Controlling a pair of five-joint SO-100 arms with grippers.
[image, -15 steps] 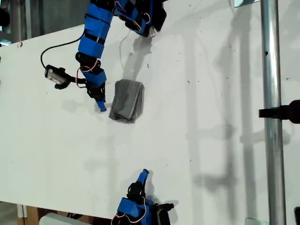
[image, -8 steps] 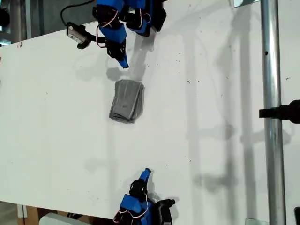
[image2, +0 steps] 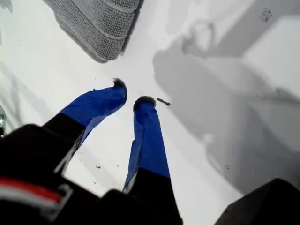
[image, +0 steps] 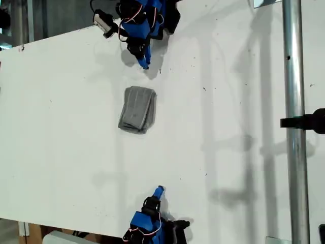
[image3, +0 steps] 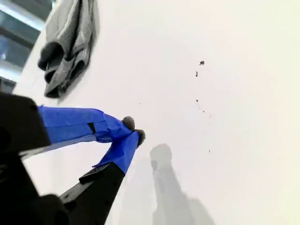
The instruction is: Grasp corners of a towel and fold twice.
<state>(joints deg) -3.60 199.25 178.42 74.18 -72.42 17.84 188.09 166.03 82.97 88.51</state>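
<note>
In the exterior view, the towel [image: 137, 110] lies folded into a small gray bundle on the white table [image: 228, 127], between the two arms and touching neither. My first gripper [image: 145, 64] hangs just above the table near the view's top edge; my second gripper [image: 159, 191] sits well apart near the bottom edge.

In the first wrist view, my first gripper [image2: 131, 98] has its blue fingertips slightly apart, holding nothing, the towel [image2: 96, 23] just beyond.

In the second wrist view, my second gripper [image3: 133, 130] has its tips together, empty, the towel [image3: 68, 44] farther off.
</note>
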